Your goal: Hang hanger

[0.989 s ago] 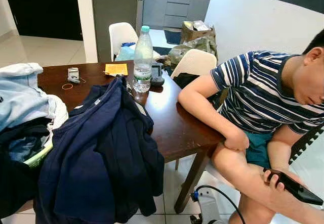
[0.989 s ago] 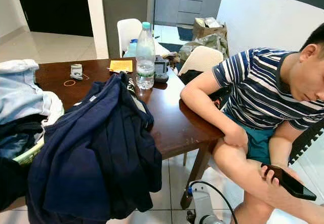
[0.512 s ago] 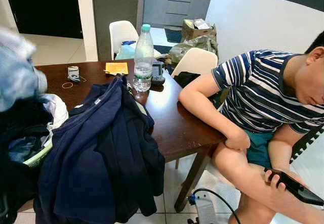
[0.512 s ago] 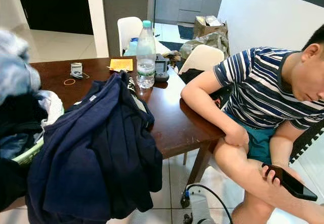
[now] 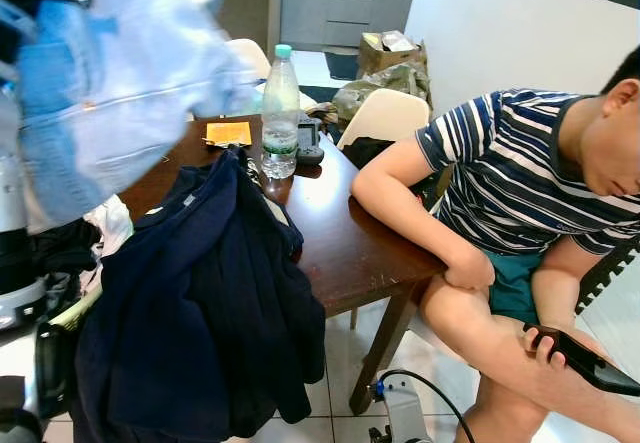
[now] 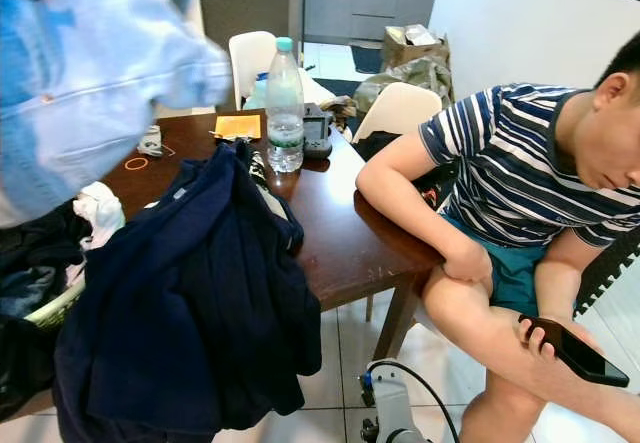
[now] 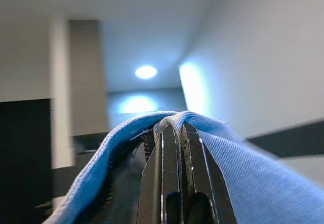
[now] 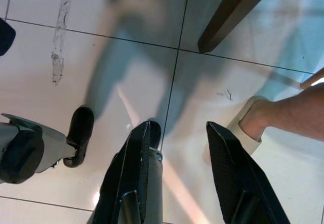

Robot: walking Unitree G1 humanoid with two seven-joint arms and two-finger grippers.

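Denim (image 5: 110,73) is pinched in the shut left tool (image 7: 178,143), raised above the counter (image 5: 340,233); right tool (image 8: 177,148) hangs wide. Fabric could slip, or the bottle (image 5: 280,113) be toppled.

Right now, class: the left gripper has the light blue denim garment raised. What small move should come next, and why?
Probably keep lifting. The left gripper is shut on the denim garment, whose lower edge hangs close above the clothes pile on the table; no hanger or rail is in sight.
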